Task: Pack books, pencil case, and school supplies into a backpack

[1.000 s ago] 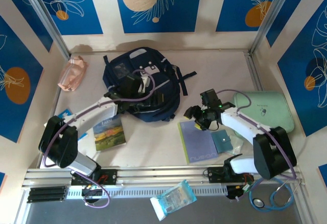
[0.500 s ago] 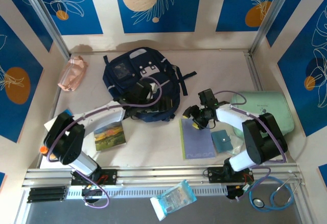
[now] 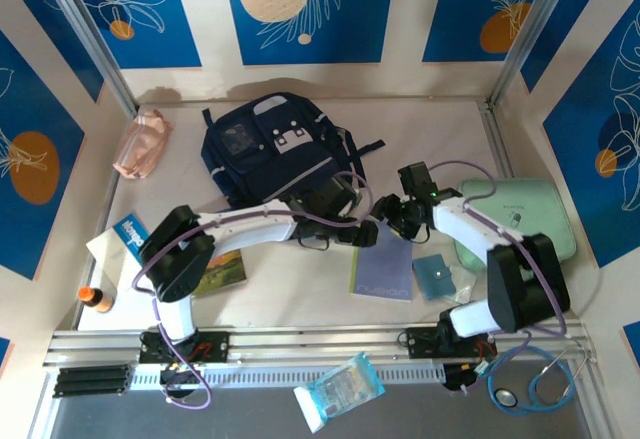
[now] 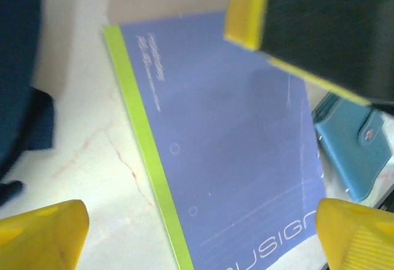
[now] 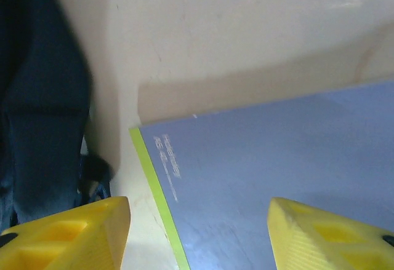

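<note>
Left wrist view: the left claw (image 4: 200, 221) hangs with its two yellow fingers (image 4: 43, 236) spread wide and nothing pinched between them. Directly beneath it lies the lavender notebook (image 4: 228, 159), flat on the pale tabletop (image 4: 92, 159), its lime-green spine on the claw's left. Just beside the notebook, on the claw's right, sits the teal square pad (image 4: 354, 150) (it has a small snap tab). A dark fold of the backpack (image 4: 15, 67) lies off to the claw's left.

Right wrist view: the right claw (image 5: 198, 211) also has its fingers (image 5: 68, 236) apart and grips nothing. It hovers over the notebook's spine-side corner, the lavender cover running away to its right and the backpack fabric close on its left. From the left wrist camera, one of its fingers (image 4: 246, 11) shows above the notebook's far edge.

Top external view: the two claws meet nearly tip to tip over the far end of the notebook. The backpack lies just behind and left of the left claw, and the mint-green case (image 3: 520, 219) lies to the right of the right claw. Back along the left arm, the green book (image 3: 225, 271) is partly covered by it. Further left are the white book (image 3: 125, 234) and the orange-capped tube (image 3: 92, 297). The pink pencil case (image 3: 140, 144) lies well apart from both claws, by the far left wall.
</note>
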Action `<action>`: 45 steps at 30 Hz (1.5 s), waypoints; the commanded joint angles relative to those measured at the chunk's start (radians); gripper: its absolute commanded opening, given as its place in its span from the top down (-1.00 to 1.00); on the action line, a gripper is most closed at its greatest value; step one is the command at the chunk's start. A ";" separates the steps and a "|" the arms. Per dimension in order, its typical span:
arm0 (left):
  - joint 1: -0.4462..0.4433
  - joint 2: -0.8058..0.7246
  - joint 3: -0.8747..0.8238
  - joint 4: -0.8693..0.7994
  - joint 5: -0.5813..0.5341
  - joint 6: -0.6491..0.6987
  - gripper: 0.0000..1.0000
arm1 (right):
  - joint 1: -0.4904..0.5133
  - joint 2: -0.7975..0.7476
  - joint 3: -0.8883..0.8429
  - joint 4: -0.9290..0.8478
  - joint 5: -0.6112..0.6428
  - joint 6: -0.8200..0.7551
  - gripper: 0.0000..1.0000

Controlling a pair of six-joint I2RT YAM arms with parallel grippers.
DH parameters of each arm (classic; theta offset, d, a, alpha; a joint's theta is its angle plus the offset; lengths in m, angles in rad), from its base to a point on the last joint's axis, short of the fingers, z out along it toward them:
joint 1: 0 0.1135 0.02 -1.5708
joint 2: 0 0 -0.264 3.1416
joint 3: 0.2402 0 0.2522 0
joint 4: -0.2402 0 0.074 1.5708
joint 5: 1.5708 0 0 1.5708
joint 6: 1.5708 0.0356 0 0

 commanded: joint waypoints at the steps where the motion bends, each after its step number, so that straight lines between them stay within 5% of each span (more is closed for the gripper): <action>1: 0.002 0.052 0.040 -0.063 0.021 0.009 -0.78 | -0.030 -0.081 -0.043 -0.136 0.029 -0.067 -0.18; 18: 0.005 0.189 0.131 -0.059 0.073 -0.067 -0.20 | -0.061 -0.034 -0.098 -0.200 -0.006 -0.020 -0.08; 38: 0.016 0.248 0.168 -0.036 0.177 -0.073 -0.23 | -0.122 0.036 -0.132 -0.168 -0.115 0.054 -0.08; 45: 0.058 0.157 0.094 0.115 0.261 -0.054 -0.01 | -0.125 0.041 -0.122 -0.153 -0.131 0.052 -0.08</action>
